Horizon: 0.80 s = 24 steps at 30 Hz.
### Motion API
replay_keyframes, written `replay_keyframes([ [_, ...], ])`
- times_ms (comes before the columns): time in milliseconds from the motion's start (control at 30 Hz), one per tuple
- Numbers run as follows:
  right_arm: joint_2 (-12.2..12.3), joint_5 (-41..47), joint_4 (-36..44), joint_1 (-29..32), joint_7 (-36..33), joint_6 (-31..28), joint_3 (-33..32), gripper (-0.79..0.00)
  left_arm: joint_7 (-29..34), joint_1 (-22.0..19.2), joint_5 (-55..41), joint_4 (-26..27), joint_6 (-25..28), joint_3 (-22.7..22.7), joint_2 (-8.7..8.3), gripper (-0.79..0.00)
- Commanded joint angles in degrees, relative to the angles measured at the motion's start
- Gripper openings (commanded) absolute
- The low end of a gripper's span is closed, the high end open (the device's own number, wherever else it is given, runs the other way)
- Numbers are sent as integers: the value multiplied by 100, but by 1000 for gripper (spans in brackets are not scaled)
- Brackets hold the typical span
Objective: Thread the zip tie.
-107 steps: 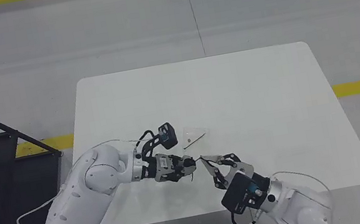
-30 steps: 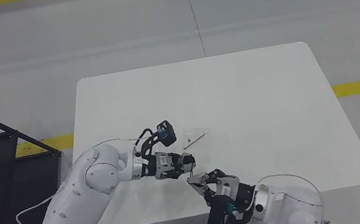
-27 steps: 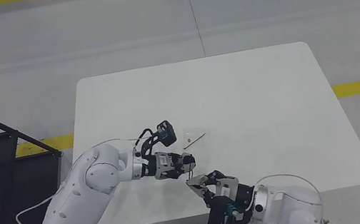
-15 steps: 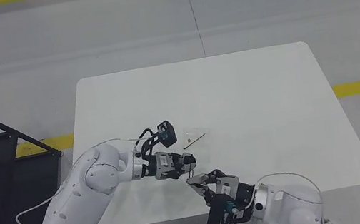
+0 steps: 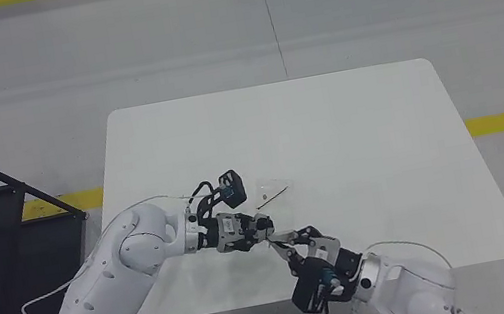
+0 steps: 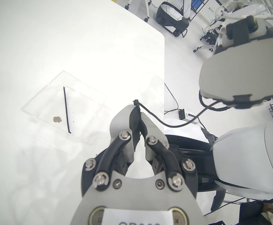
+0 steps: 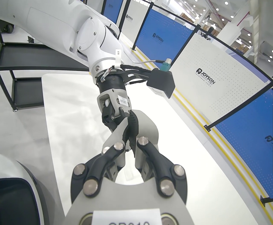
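The right gripper [image 7: 131, 123] comes up from the near edge of the table [image 5: 380, 134] and now meets the left gripper [image 6: 136, 111] tip to tip. The left pinches the zip tie [image 6: 147, 111] by its head (tail curving free); the right's fingers are pressed together, on the tail or not I cannot tell; threading seems imminent.

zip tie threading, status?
Done: zip tie is off the table, its head end pinched in the left gripper. In hand: right gripper, shut, close by its tips; its hold is hidden. Left: no tail shows through the head, so threading remains.
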<state>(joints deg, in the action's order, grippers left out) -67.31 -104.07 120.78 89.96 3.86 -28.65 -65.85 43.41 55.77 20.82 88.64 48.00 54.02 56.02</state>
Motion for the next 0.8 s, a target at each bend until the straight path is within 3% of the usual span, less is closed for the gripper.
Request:
replay_keyframes([
  [0,3,-1,0,17,68,93,-7,-785,1,-4,15,2,-15,-7,-2,-785],
  [767,31,-266,13,100,333,743,53,-785,12,-125,-35,-90,-50,-138,7,-785],
])
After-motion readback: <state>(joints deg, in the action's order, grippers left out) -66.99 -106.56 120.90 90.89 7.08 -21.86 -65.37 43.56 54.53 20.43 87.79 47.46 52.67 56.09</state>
